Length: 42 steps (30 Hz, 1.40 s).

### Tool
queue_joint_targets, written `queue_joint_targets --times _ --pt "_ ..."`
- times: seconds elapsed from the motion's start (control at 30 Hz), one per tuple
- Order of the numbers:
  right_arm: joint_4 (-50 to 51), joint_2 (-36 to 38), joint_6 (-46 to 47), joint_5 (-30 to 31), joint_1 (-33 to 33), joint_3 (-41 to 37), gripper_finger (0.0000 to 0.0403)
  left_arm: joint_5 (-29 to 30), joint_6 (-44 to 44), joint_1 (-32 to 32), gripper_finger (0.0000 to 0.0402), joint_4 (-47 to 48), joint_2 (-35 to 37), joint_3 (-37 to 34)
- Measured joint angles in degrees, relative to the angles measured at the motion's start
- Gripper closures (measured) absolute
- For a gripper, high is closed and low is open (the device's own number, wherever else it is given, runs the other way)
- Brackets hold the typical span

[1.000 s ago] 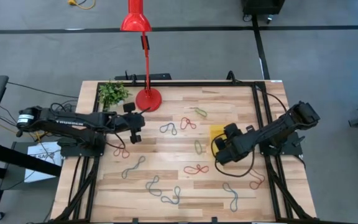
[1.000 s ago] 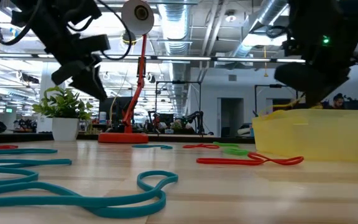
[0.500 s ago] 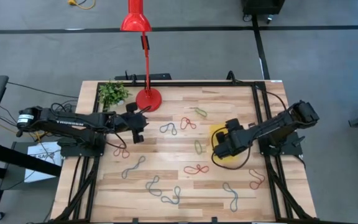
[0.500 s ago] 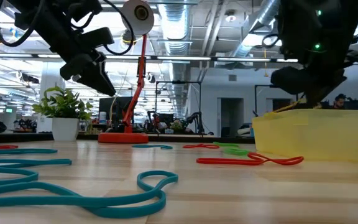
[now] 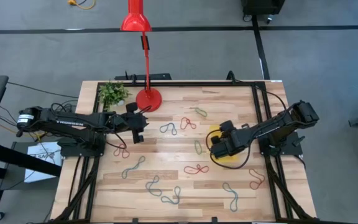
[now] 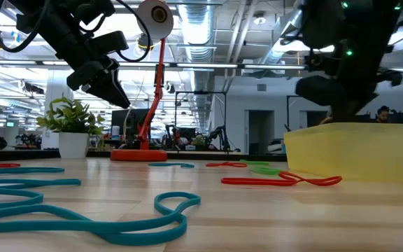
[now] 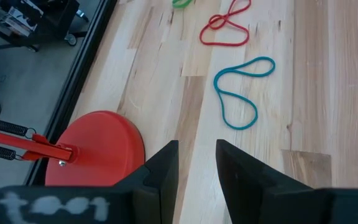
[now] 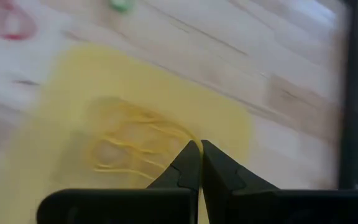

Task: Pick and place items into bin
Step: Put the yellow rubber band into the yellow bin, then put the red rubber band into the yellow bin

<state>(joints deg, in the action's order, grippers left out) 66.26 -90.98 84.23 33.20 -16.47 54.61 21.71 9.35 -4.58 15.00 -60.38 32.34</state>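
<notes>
My right gripper (image 8: 199, 149), jaws pinching a yellow loop (image 8: 132, 146) over the bin (image 8: 73, 81), should spread only once well inside its walls.

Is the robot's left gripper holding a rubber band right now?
No, the left gripper is open with nothing between its fingers, and the blue rubber-band loop lies on the table ahead.
</notes>
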Motion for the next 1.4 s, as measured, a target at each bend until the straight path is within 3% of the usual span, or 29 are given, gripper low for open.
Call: queue_joint_targets --times 0.13,0.47,0.7,0.8,0.9,1.2,1.3,1.4 --pt "-4.0 0.0 -4.9 4.1 0.9 0.0 0.0400 0.0 0.0 0.0 0.0302 0.0 0.0 0.0" --pt "-4.2 -0.2 -5.2 1.5 3.5 0.0 0.0330 0.0 0.0 0.0 0.0302 0.0 0.0 0.0" --pt "-4.2 -0.2 -8.3 1.7 1.3 1.1 0.0304 -0.1 0.9 0.0 0.0302 0.4 0.0 0.0" --pt "-4.0 -0.2 -12.2 4.6 -1.1 4.2 0.0304 -3.0 -0.4 0.2 0.0302 0.7 0.7 0.0" --pt "-1.4 -0.2 -19.2 7.7 -3.7 9.7 0.0304 -6.0 -1.0 0.6 0.0302 3.1 3.4 1.0" --pt "23.6 0.0 -27.8 13.6 -9.3 32.8 0.0304 -3.3 -3.9 0.7 0.0302 27.1 18.4 13.4" --pt "21.5 2.8 -32.9 14.9 -10.5 34.7 0.0304 -3.2 -5.6 0.7 0.0302 29.7 24.1 14.1" --pt "18.7 6.7 -33.5 16.2 -12.0 33.3 0.0304 -4.8 -13.7 0.7 0.0302 30.5 29.0 11.5"
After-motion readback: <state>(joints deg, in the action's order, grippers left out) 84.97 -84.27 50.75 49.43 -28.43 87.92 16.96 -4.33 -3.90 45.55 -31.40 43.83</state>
